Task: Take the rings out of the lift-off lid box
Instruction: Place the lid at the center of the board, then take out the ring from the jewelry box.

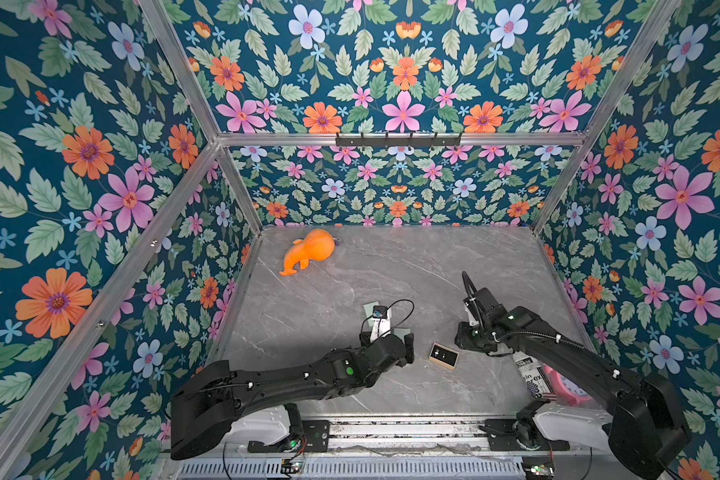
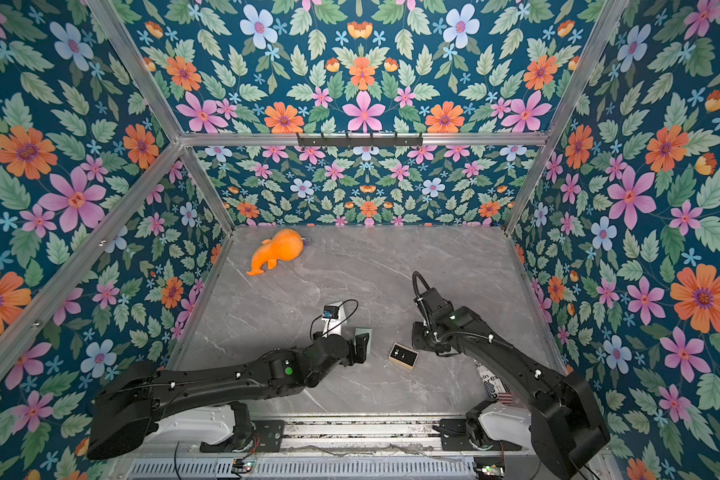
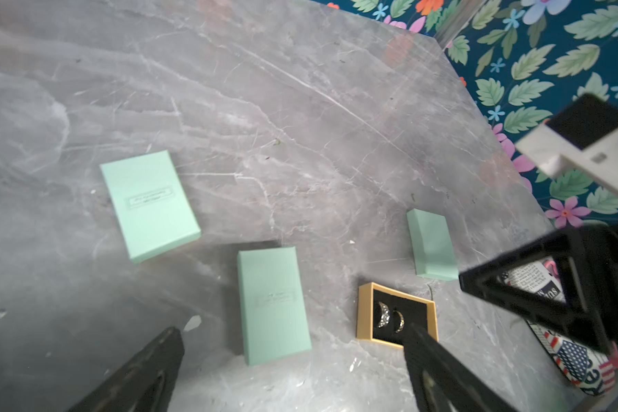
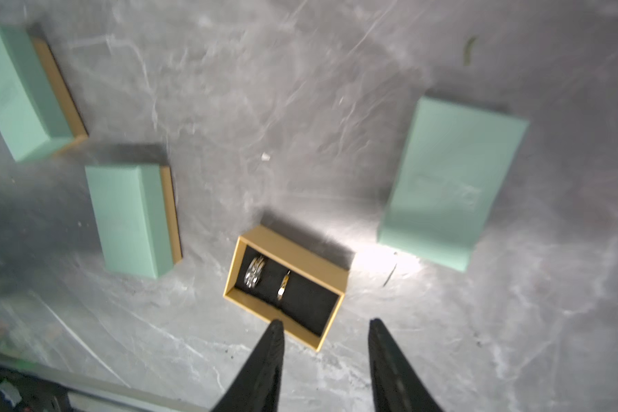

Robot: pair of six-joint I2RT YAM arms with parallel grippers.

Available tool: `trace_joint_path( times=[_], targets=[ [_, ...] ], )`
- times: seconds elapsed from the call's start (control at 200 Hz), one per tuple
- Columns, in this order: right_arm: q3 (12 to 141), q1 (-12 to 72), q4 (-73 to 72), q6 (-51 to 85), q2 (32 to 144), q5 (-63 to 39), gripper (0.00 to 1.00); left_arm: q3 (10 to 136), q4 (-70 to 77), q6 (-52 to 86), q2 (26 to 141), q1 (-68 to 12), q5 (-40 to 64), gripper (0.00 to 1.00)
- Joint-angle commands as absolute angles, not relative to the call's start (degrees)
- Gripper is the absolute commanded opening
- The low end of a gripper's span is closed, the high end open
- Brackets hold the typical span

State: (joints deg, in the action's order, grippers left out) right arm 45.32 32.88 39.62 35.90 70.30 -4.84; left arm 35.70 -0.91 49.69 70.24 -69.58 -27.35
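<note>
While hovering low over grey table (image 4: 229,107), parted at the fingers and gripping nothing: right gripper (image 4: 326,321), tips just at near rim of open tan box (image 4: 297,246). Inside that box, standing upright in black foam, side by side: two rings (image 4: 254,273). Spread wide and empty, near a mint-green box (image 3: 272,305): left gripper (image 3: 293,328). Lying flat, apart from tan box: second mint-green box (image 3: 150,205) and third mint-green box (image 3: 431,244).

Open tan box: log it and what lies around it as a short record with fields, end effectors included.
open tan box: lid off, black insert showing
rings: two, standing in the insert, one wide, one thin
mint-green boxes: three on the table around it, none touching it
left end effector: open, empty
right end effector: open, empty, close to the open tan box
</note>
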Motion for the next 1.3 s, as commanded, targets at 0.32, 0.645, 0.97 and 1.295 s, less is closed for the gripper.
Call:
trace_joint_path(
  times=[0.32,0.645,0.97,1.295],
  targets=[
    [44.81,39.86,35.98,44.11,75.19,-3.25,0.31,33.52,-7.48,60.81,68.89,-69.56,-27.52,0.98],
    [46.08,40.25,34.47,44.59,79.47,-2.86,0.31,33.56,-6.6,61.79,71.01,-69.61,-26.47,0.98],
    [45.87,40.22,33.03,44.83,82.59,-3.17,0.27,33.84,-6.66,61.88,71.44,-69.61,-26.32,0.97],
    [45.7,40.29,32.03,44.88,84.68,-3.49,0.2,34.19,-5.56,62.74,73.78,-69.61,-24.76,0.97]
  ],
)
